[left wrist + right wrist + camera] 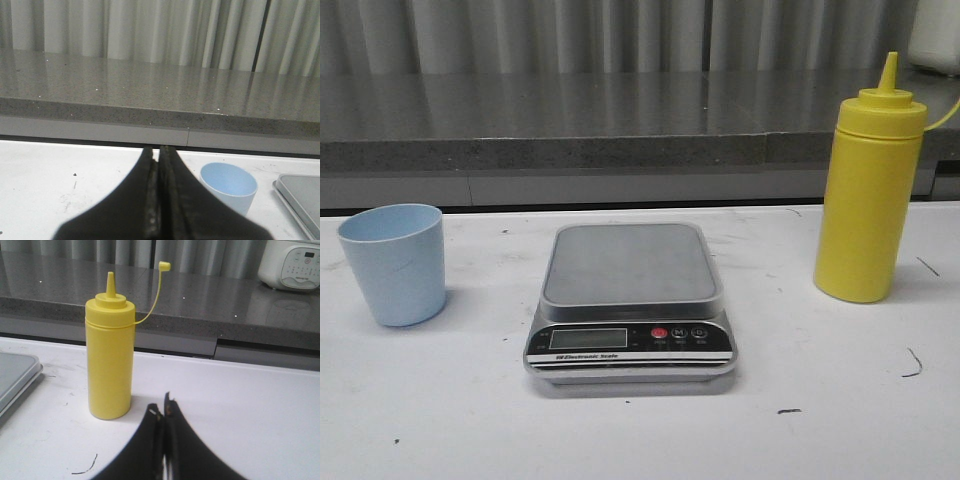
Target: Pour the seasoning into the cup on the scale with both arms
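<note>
The pale blue cup [394, 263] stands upright on the white table at the left, beside the scale and off it. The silver-grey scale [630, 300] sits in the middle, its steel platform bare. The yellow seasoning bottle [869, 188] stands upright at the right, nozzle uncapped, cap hanging on its strap. Neither gripper shows in the front view. My left gripper [158, 150] is shut and empty, with the cup [229, 187] a little beyond and to one side. My right gripper [162, 407] is shut and empty, near the bottle [109, 360] but apart from it.
A grey stone counter ledge [620, 125] runs along the back of the table. A white appliance [292, 264] stands on that ledge at the far right. The white table [820, 430] has small dark marks near its front right.
</note>
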`<action>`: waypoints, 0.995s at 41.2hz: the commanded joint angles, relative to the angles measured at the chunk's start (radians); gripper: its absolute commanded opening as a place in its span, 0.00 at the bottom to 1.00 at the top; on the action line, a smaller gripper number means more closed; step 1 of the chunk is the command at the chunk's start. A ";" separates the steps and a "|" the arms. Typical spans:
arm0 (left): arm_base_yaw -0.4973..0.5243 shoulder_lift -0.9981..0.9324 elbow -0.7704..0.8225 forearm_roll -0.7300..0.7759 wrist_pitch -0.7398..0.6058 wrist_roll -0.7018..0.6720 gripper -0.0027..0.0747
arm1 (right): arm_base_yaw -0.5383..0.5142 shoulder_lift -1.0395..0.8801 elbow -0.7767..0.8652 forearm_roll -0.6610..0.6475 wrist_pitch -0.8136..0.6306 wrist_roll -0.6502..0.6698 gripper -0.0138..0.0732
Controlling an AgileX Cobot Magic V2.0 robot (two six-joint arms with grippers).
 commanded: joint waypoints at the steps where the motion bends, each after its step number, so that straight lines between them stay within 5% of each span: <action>1: -0.001 -0.014 0.023 -0.008 -0.087 -0.007 0.01 | -0.002 -0.018 -0.007 -0.007 -0.079 -0.004 0.02; 41: -0.001 -0.014 -0.026 -0.008 -0.176 -0.007 0.01 | -0.002 -0.018 -0.107 0.009 -0.050 -0.003 0.02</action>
